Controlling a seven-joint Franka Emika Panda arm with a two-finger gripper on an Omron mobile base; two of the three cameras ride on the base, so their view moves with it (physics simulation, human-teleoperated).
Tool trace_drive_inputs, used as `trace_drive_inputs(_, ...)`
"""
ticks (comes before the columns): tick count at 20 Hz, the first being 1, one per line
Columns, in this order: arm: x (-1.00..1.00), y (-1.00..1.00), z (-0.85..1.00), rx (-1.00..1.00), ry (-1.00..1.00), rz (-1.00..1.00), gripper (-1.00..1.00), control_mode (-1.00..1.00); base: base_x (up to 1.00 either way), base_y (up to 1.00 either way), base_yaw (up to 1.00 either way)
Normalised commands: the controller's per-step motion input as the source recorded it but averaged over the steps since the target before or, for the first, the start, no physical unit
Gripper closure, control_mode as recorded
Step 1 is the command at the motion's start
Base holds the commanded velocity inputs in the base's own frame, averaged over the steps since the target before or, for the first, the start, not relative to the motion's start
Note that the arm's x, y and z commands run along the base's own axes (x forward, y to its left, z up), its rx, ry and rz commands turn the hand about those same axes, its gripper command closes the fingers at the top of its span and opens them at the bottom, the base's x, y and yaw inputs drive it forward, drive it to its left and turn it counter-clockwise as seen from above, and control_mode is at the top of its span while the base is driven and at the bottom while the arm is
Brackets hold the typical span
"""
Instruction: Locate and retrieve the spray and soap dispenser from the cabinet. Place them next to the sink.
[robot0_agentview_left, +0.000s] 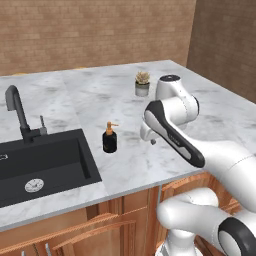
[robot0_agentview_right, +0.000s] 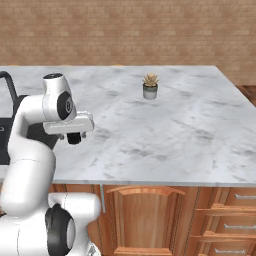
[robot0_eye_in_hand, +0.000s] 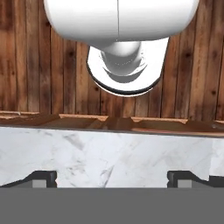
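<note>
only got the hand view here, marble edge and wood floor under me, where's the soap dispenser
observer: The soap dispenser stands upright on the marble counter, just right of the sink.
operator: anything else on that counter
observer: A small potted plant sits farther back, toward the brick wall.
operator: is the gripper near the dispenser
observer: Not touching. The open gripper hangs over the counter's front edge, to the dispenser's right with a clear gap.
</note>
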Motion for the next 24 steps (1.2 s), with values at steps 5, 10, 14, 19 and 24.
trace_drive_inputs(5, 0.0, 0.0, 0.0, 0.0, 0.0, 0.0, -1.0, 1.0, 0.0, 0.0, 0.0)
trace_drive_inputs(10, 0.0, 0.0, 0.0, 0.0, 0.0, 0.0, -1.0, 1.0, 0.0, -0.08, -0.22)
trace_drive_inputs(14, 0.0, 0.0, 0.0, 0.0, 0.0, 0.0, -1.0, 1.0, 0.0, 0.0, -0.49)
trace_drive_inputs(19, 0.0, 0.0, 0.0, 0.0, 0.0, 0.0, -1.0, 1.0, 0.0, 0.0, -0.5)
trace_drive_inputs(24, 0.0, 0.0, 0.0, 0.0, 0.0, 0.0, -1.0, 1.0, 0.0, 0.0, -0.49)
